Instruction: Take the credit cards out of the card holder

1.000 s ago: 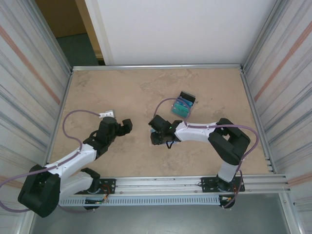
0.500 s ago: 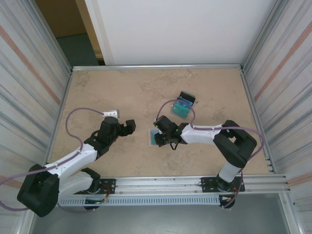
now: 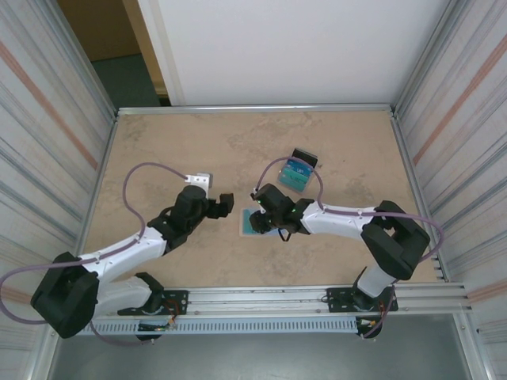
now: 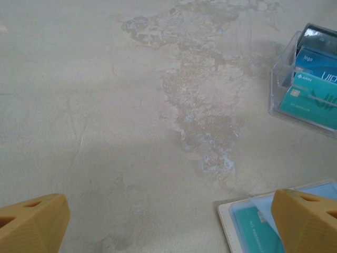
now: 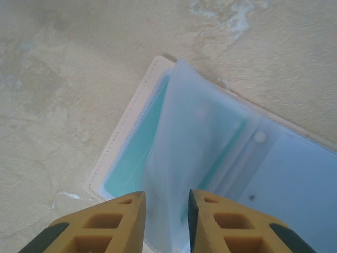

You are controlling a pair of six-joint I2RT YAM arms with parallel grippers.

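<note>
Swinging toward the middle of the bench (image 3: pixel 158 150) since a second ago, the left arm (image 3: pixel 127 252) now has its jaws spread wide and empty, just left of the card holder (image 3: pixel 252 223). The holder was partly in sight then and now lies open directly under the right jaws, the nearer pair, with its long axis slanting across the right wrist view. Those jaws stand nearly together around a clear sleeve leaf (image 5: pixel 184 153); I cannot tell if they grip it. A teal credit card (image 5: pixel 129 163) sits inside
</note>
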